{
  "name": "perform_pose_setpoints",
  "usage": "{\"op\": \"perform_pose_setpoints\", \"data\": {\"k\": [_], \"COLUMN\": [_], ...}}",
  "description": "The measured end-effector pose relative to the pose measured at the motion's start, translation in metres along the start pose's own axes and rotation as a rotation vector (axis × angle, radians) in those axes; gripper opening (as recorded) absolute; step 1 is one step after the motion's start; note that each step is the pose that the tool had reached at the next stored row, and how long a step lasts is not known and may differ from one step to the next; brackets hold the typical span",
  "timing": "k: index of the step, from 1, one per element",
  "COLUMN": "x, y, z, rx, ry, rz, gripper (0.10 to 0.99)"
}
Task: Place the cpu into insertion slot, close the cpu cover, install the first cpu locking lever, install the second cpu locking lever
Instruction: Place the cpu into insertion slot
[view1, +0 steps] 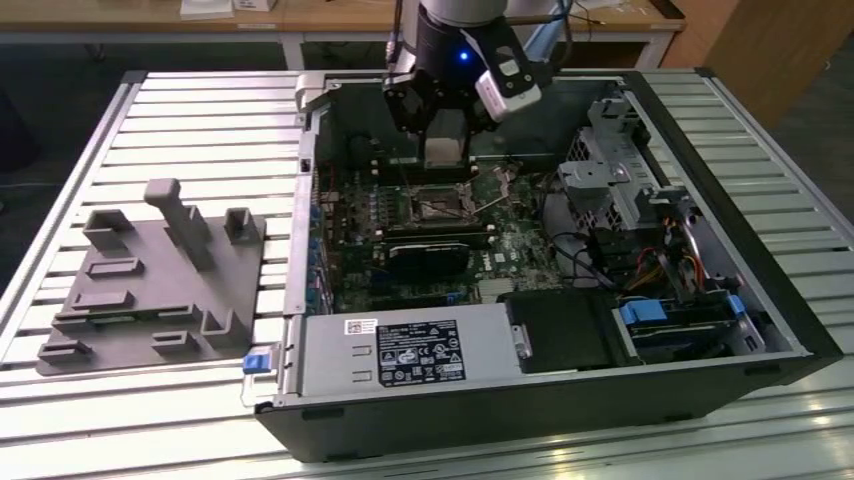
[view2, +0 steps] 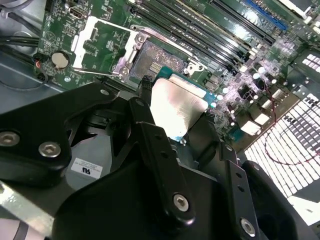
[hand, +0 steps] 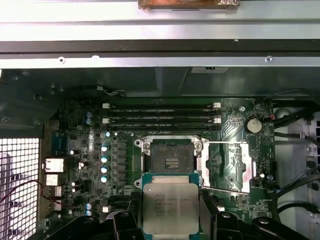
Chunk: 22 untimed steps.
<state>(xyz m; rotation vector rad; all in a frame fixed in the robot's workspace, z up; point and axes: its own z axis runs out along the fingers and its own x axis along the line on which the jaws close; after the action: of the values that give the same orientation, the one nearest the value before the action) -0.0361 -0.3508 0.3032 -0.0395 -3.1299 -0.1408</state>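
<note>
My gripper (view1: 446, 150) hangs inside the open computer case, just above the green circuit board (view1: 400, 215). It is shut on the cpu (hand: 170, 207), a flat square chip with a silvery top, held by two opposite edges between black fingers (hand: 209, 212). The insertion slot (hand: 172, 159) lies bare and dark inside its metal rim, a short way beyond the chip and apart from it. The cpu cover (hand: 229, 166), a thin silver frame, is swung open flat beside the slot. In the second wrist view the cpu (view2: 177, 107) hovers close beside the insertion slot (view2: 157, 62), with the cpu cover (view2: 102, 42) past it.
Long black card slots (hand: 160, 120) run past the socket. A black rectangular module (view1: 430, 255) sits on the board toward the power supply (view1: 400, 355). Drive cages and cables (view1: 641, 250) fill the case on the exterior view's right. A grey fixture plate (view1: 147, 290) lies on the slatted table at its left.
</note>
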Motion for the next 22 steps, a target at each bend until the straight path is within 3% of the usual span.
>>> {"op": "perform_pose_setpoints", "data": {"k": [22], "x": [-0.0103], "y": [0.0017], "z": [0.0292], "rx": [0.000], "ry": [0.0039], "rz": [0.000], "gripper": [0.537]}}
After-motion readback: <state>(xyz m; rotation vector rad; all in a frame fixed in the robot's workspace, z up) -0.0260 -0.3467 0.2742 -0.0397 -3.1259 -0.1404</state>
